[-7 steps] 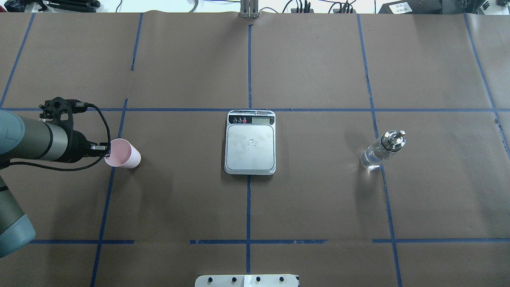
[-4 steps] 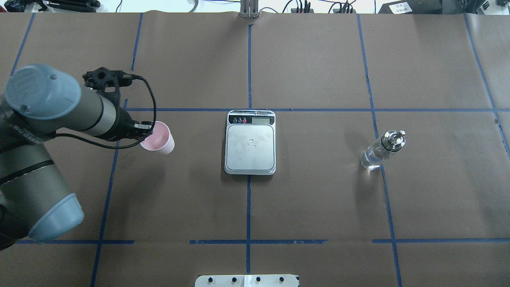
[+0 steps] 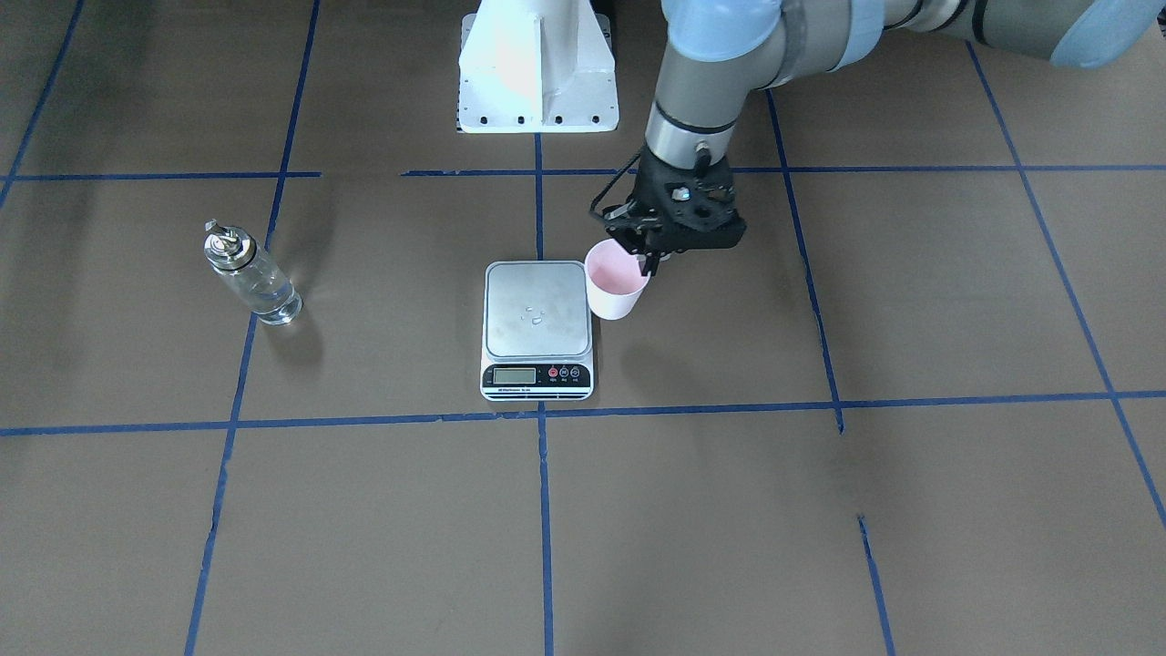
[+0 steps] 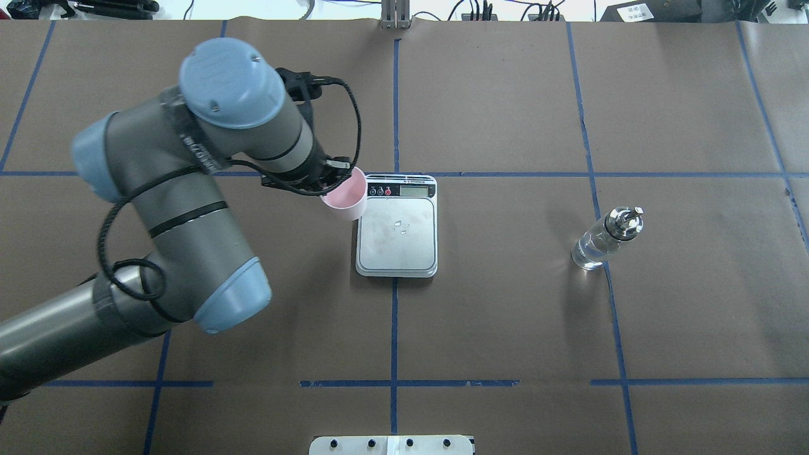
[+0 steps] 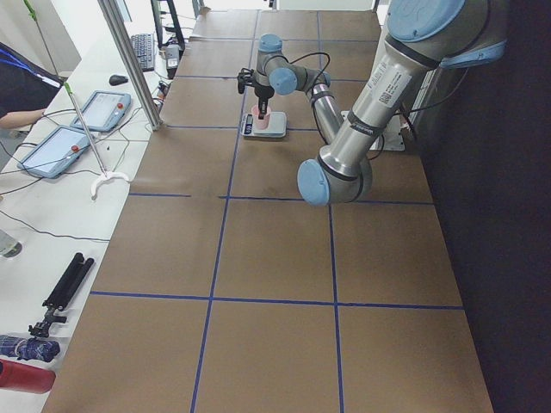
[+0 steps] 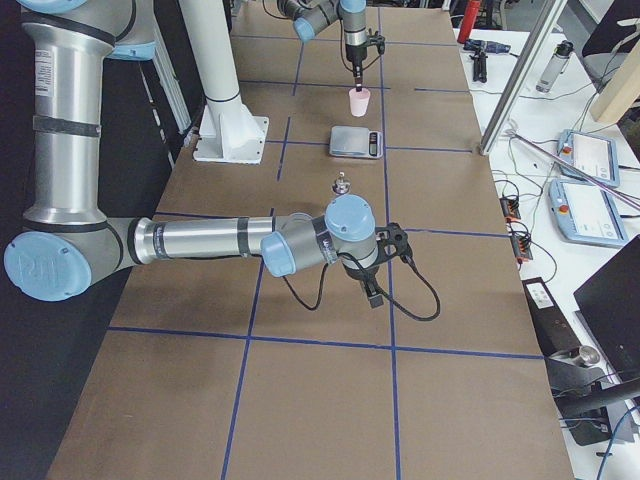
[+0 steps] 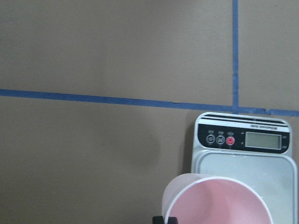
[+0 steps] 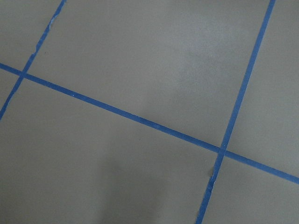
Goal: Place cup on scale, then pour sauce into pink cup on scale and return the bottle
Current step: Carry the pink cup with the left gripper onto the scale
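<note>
On the papered tabletop (image 3: 820, 510), the cup (image 3: 618, 292) was pinched by its rim in the left hand (image 3: 649, 262), just beside the scale (image 3: 536, 314); centring it over the platform before release was advisable.

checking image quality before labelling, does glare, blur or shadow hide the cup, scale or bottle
Front-facing view: white base mount blown out, cup and bottle sharp, shadows soft. Overhead view: specks on scale resolve clearly. Left wrist view: cup cropped, slightly soft.
</note>
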Available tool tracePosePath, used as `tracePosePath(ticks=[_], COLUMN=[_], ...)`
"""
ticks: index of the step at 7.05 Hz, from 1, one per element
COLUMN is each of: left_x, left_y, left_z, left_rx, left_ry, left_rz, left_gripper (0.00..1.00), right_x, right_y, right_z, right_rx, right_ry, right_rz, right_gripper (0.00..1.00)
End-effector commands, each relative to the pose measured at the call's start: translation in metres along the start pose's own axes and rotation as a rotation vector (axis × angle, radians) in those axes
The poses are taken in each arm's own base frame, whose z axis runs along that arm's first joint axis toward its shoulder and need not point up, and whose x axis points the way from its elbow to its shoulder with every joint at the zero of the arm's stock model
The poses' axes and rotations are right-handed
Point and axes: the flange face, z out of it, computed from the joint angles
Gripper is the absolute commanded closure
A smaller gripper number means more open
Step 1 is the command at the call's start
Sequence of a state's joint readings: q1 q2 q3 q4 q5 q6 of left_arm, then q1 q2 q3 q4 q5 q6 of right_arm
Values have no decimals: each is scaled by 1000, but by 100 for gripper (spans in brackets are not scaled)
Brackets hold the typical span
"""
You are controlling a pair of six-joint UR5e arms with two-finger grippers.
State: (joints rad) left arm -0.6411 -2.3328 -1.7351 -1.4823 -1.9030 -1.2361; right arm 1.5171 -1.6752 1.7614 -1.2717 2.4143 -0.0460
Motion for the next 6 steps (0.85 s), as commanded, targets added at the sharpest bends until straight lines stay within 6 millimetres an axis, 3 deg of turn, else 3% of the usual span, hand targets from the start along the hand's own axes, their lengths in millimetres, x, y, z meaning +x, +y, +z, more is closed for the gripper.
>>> tracePosePath(ticks=[1,6], left_x=[49,60], left_y=[-6,15], left_z=[25,43], left_rx=[-16,-23], left_ry=[-5,-17], left_rz=[-19,12], left_gripper=[100,100], right_x=[0,0], right_y=[1,1], right_z=[0,0], right_rx=[-1,-1], right_ry=[0,0], right_rz=[1,1], right_gripper=[0,0])
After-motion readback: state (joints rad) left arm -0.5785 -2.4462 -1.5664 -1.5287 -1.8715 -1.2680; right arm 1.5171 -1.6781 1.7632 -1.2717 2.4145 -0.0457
